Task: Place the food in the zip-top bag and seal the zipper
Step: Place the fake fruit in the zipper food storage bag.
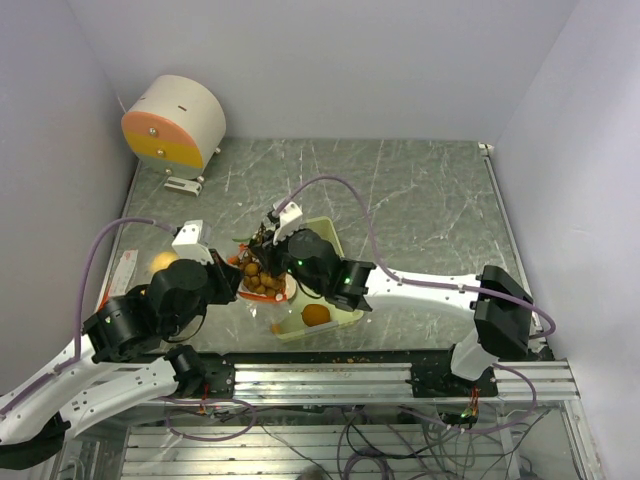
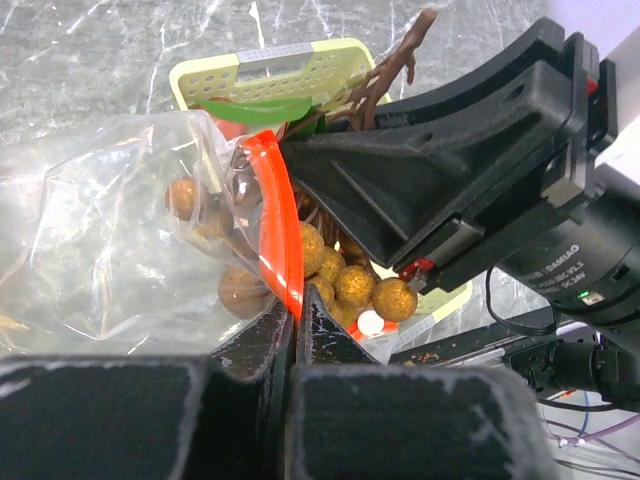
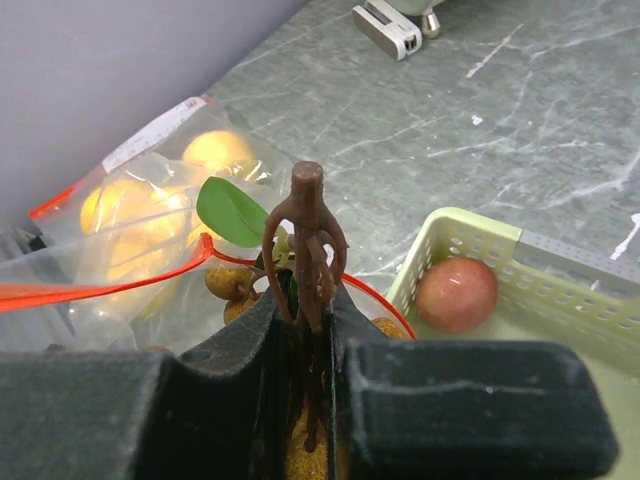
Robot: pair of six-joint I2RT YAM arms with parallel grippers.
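Left wrist view alone shows the left gripper (image 2: 297, 318) pinched shut on the red zipper strip (image 2: 278, 220) of the clear zip-top bag (image 2: 90, 240), at the edge of its mouth. Right wrist view shows what that one hides: yellow-orange fruits (image 3: 215, 150) lying in a second bag behind the first, close to the left wall. At the bag's mouth hangs the bunch of brown berries (image 2: 345, 285), some seen through the plastic, some on the outer side of the red strip. The right gripper (image 3: 305, 330) is clamped on the bunch's woody stem (image 3: 305, 225), with a green leaf (image 3: 235, 210) beside it. Just right of the bag sits the pale green tray (image 3: 470, 235). The right wrist view shows a reddish apple (image 3: 457, 295) in it, and the top view shows an orange fruit (image 1: 316, 315) at its near end.
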